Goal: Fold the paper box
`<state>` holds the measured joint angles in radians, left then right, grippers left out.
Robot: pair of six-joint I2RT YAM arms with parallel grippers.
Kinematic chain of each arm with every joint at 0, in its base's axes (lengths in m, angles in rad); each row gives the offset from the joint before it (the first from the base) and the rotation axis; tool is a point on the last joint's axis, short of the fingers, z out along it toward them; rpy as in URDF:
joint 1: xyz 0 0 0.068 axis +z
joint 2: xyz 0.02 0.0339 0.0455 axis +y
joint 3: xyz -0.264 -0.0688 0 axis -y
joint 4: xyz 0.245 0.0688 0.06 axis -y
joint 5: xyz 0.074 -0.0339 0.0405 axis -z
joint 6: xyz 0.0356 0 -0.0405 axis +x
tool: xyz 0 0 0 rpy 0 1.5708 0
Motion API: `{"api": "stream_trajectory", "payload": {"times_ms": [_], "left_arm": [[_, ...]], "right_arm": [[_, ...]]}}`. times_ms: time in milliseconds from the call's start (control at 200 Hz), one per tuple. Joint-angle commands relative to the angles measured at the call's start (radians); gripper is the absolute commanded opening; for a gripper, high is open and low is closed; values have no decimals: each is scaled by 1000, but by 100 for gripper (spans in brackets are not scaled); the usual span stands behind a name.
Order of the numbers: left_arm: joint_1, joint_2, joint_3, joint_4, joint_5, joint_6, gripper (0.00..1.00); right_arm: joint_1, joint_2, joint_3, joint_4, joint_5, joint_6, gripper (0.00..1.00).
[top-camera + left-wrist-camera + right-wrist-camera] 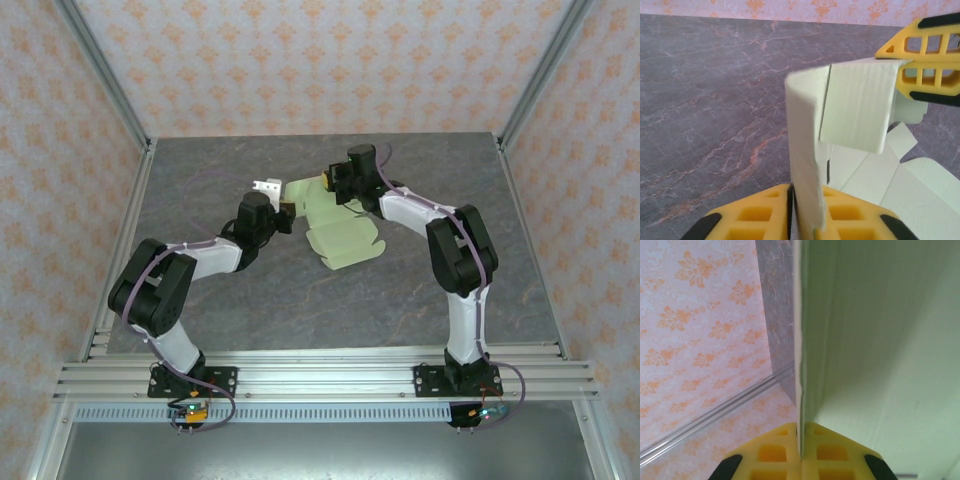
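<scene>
Looking from the top camera, I've got the paper box [345,240] near the middle of the grey tabletop [200,300], between the two arms. It is pale green card, mostly flat, with its far end lifted. The left tool [286,214] meets it from the left and the right tool [330,182] from the right, at its far end.

Left wrist view: the left tool [807,194] has an upright card wall of the paper box [855,105] between its yellow pads, which sit close on both sides but are opening, so I read it as letting go. The right tool [892,65] at upper right is clamped on a raised flap. More flaps lie flat on the tabletop [715,90] at lower right.

Right wrist view: the right tool [801,442] is pressed together on a thin edge of the paper box [880,340], and the panel runs up from the pads.
</scene>
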<state>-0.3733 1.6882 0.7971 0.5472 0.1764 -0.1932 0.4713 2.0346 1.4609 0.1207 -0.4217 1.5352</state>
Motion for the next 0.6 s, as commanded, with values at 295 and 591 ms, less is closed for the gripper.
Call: {"api": "stream_trajectory", "payload": {"times_ms": [295, 591], "left_arm": [[79, -166, -196, 153, 96, -159, 69], [132, -211, -313, 155, 44, -246, 71]], "right_arm": [[3, -52, -230, 525, -60, -110, 0], [8, -51, -460, 946, -138, -68, 0]]}}
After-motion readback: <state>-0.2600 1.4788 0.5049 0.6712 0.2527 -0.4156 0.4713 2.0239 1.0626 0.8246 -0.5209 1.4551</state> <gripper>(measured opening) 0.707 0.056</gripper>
